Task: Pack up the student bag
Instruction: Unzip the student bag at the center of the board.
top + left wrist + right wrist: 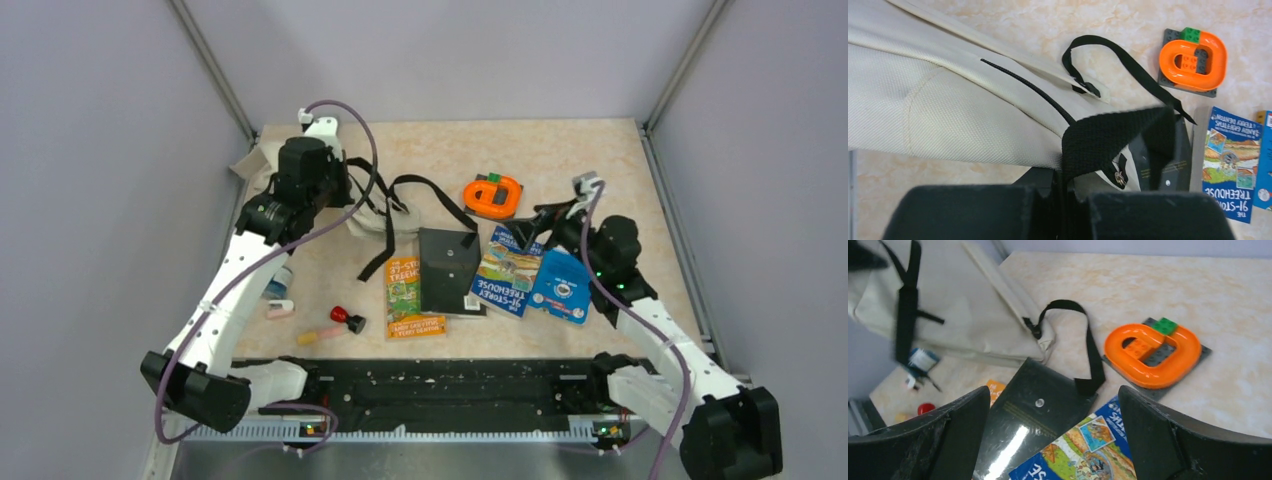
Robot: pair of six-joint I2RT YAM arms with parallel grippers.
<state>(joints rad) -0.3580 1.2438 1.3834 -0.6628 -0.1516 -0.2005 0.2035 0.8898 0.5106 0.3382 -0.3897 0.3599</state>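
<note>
Student bag (pixel 948 100): table's ten o'clock, nothing visibly packed | left gripper (pixel 1060 197): clenched on its black strap (pixel 1113 135) | right gripper (pixel 1055 440): spread wide, empty | books (pixel 508 275), black folder (pixel 447 270), orange toy (pixel 493 195): loose at bag's four o'clock; packing barely begun.

Blue book (pixel 1230 160), mid-table, lettering upside down: "91-STOREY TREEHOUSE", authors "ANDY GRIFFITHS & TERRY DENTON". Orange-green book (pixel 412 297) shows "TREEHOUSE", rest too small.

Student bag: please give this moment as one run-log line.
left gripper: shut on black strap of student bag | right gripper: open near Treehouse book
</note>
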